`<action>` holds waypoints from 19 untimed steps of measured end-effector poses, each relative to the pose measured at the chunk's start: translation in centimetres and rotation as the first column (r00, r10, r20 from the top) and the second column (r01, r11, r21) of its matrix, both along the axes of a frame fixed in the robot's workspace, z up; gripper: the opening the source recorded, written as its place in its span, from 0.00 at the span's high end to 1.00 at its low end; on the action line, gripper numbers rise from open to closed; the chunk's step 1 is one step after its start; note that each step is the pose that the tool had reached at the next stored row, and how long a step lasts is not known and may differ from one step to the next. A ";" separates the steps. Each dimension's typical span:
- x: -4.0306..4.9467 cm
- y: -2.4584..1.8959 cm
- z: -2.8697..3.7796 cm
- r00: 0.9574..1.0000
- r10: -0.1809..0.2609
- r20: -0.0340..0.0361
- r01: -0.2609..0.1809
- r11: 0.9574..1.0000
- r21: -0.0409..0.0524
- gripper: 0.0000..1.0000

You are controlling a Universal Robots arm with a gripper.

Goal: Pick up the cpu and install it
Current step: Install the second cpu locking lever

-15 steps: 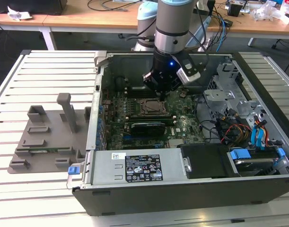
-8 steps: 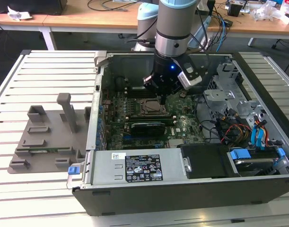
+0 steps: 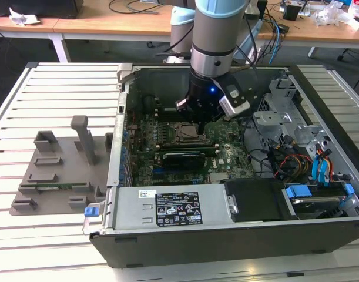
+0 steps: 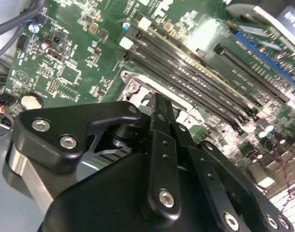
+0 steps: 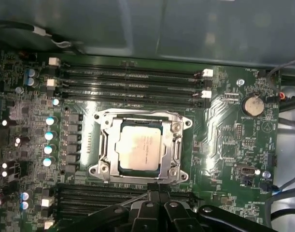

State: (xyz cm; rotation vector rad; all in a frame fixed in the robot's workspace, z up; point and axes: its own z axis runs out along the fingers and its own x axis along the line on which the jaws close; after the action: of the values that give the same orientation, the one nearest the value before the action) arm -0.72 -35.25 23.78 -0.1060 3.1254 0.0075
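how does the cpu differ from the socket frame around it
The cpu is a solid, pale silver-grey square plate; the socket frame is an open metal rim, shiny, with dark plastic inside it. The cpu is smaller and lies within the frame, which surrounds it on all sides. The frame has screws at its corners; the cpu's top is smooth. Both are square and lie flat on the green motherboard.

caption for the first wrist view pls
The cpu sits in the socket frame on the motherboard.

No print can be made out — not on the power supply's label [image 3: 177, 213] (black and white).
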 end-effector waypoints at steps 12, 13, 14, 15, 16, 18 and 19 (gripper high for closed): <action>-0.53 -3.21 -0.21 1.000 0.000 0.000 0.000 0.999 0.053 0.89; -0.92 -3.23 -0.30 1.000 0.000 0.000 0.000 0.995 0.096 0.89; -1.25 -3.18 -0.59 1.000 0.000 0.000 0.000 0.994 0.109 0.89; -1.35 -3.11 -0.64 1.000 0.000 0.000 0.000 0.993 0.115 0.89; -1.50 -3.04 -0.76 1.000 0.000 0.000 0.000 0.993 0.121 0.89; -1.93 -3.05 -1.01 1.000 0.000 0.000 0.000 0.993 0.122 0.89; -2.08 -3.05 -1.08 1.000 0.000 0.000 0.000 0.993 0.122 0.89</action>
State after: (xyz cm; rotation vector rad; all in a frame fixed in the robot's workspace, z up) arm -2.81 -38.30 22.70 -0.1041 3.1153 0.1980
